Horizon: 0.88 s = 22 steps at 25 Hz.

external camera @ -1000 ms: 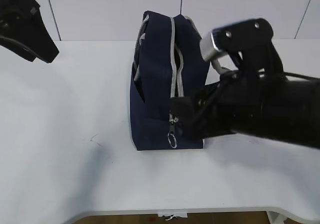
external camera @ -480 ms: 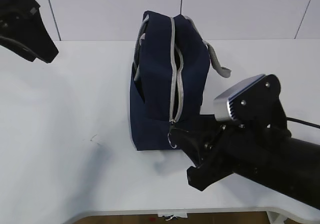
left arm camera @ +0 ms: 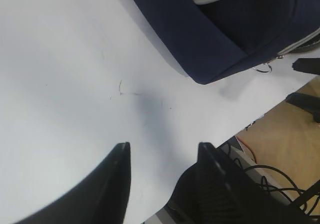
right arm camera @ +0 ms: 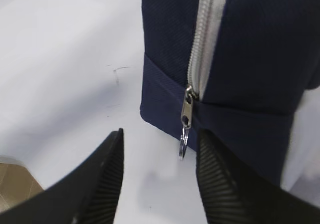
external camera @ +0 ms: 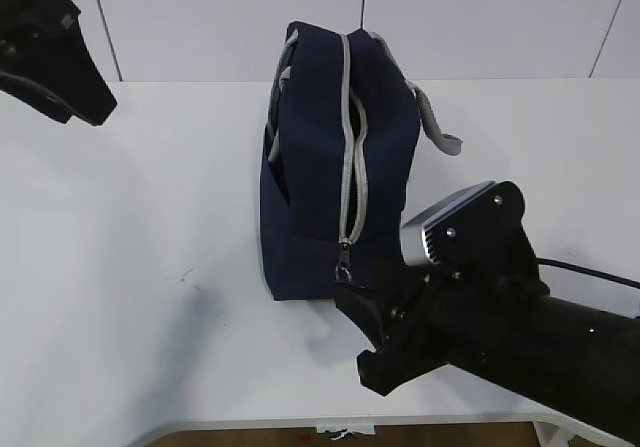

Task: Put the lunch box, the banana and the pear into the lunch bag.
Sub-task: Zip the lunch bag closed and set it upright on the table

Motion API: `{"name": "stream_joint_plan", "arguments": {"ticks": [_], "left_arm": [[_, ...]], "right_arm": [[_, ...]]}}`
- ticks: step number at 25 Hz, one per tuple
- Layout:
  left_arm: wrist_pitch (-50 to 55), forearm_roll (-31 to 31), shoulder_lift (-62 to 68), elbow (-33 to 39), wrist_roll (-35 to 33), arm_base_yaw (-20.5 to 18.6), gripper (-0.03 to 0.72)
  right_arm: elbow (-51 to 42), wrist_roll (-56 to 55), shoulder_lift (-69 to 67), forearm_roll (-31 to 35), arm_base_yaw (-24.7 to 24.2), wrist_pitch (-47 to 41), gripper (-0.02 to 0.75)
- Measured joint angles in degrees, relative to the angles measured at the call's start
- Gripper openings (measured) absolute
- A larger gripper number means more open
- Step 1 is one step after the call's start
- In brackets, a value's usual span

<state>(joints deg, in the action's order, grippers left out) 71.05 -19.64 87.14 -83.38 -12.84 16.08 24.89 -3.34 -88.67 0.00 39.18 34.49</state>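
The navy-blue lunch bag [external camera: 335, 157] stands upright mid-table. Its grey zipper slider sits low on the front end, and the metal ring pull [external camera: 344, 279] hangs from it. My right gripper [external camera: 352, 329] is open just in front of the bag. In the right wrist view the ring pull [right arm camera: 183, 146] hangs between the right gripper's [right arm camera: 160, 132] spread fingers, nearer the right one and untouched. My left gripper [external camera: 90, 107] hangs raised at the far left; in the left wrist view it [left arm camera: 164, 145] is open and empty above the table. The lunch box, banana and pear are out of view.
A grey webbing handle [external camera: 437, 127] droops off the bag's right side. A small scuff mark [external camera: 185, 277] lies on the white table left of the bag. The table's front edge [external camera: 300, 422] is close below my right gripper. Floor and cables [left arm camera: 280, 134] show beyond it.
My right arm has dropped in front of the bag until its fingers stand either side of the ring pull. The left arm has not moved.
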Motion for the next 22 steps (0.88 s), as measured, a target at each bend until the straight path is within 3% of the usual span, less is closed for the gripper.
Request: {"name": "stream_joint_plan", "arguments": {"ticks": [18,22], "left_arm": [[0.00,0.00,0.00,0.00,0.42,0.00,0.328],[0.00,0.00,0.00,0.00,0.42,0.00,0.320]], "right_arm": [[0.00,-1.75,-11.56,2.20,0.00,11.91,0.360],[0.00,-2.22,-12.04,2.44,0.00,12.81,0.326]]}}
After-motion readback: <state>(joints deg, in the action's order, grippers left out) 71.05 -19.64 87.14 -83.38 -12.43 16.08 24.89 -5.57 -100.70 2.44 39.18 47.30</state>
